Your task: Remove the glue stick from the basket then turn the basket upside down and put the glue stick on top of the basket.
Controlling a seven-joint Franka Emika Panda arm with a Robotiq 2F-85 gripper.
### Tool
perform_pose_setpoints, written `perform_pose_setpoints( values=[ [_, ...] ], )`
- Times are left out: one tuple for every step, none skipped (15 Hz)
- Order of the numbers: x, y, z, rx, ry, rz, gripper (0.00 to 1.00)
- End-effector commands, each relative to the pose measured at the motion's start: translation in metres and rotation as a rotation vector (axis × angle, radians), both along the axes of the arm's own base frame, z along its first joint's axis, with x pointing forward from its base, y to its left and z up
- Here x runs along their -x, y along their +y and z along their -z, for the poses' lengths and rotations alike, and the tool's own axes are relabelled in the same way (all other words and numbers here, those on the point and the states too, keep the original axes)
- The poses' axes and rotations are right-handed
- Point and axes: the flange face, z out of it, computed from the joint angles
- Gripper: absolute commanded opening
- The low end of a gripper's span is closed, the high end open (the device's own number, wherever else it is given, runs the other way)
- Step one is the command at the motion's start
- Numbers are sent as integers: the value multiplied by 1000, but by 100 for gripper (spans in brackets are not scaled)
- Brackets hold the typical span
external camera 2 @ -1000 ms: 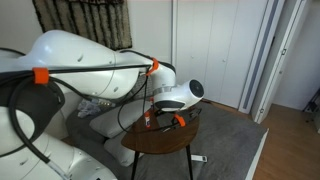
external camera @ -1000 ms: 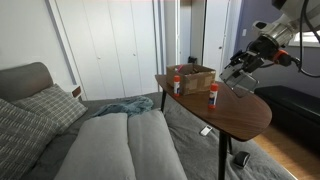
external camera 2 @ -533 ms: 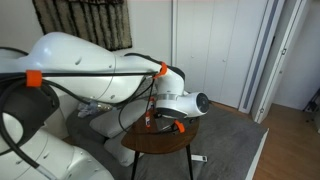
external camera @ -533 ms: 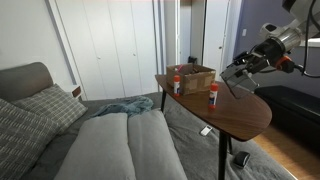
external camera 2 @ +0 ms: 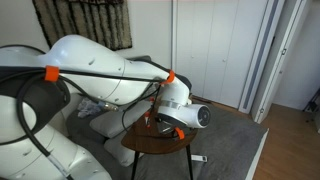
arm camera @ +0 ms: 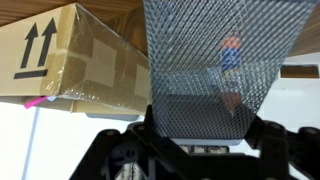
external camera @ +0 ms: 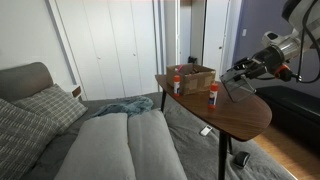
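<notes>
**Sofa** [external camera: 110, 140]: grey, cushioned; set beyond the cardboard box's far end from the arm, lower than the table.

**Robot arm** [external camera 2: 110, 75]: white, with orange-marked joints. In an exterior view its forearm [external camera: 300, 40] is seen reaching in toward the box from the side away from the sofa.

**Table** [external camera: 235, 118]: oval, brown wooden top on dark legs. The box is carried near its far edge.

**Cardboard box** [external camera: 195, 78]: brown, open-topped. In the wrist view [arm camera: 70, 60] black arrow marks are shown on its side.

**Basket** [external camera: 238, 90]: grey metal mesh, held tilted in the air above the table, apart from the box on the arm's side. In the wrist view [arm camera: 215, 60] most of the centre is filled by its mesh.

**End effector** [external camera: 241, 72]: closed onto the basket, which is gripped and kept off the table. The exact contact of the fingers is hidden by the mesh.

**Other glue stick** [external camera: 176, 84]: white, red-topped, stood just beside the box's sofa-side end.

**Glue stick** [external camera: 213, 95]: white tube with a red-orange cap, stood upright on the table in front of the box, outside the basket.
</notes>
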Motion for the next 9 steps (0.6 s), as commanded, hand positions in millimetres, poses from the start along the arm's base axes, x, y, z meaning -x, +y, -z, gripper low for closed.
perform_pose_setpoints(
  values=[
    [-1, -2, 9, 6, -12, 13, 53],
    [-1, -4, 9, 6, -8, 23, 53],
    [-1, -5, 8, 4, -12, 27, 53],
    [0, -6, 9, 5, -9, 34, 53],
    [1, -7, 9, -1, -10, 36, 53],
    [1, -9, 10, -2, -9, 44, 53],
    [1, -10, 11, -7, -7, 52, 53],
    [2, -11, 12, -11, -3, 56, 79],
    [2, -12, 13, -14, -1, 61, 95]
  ],
)
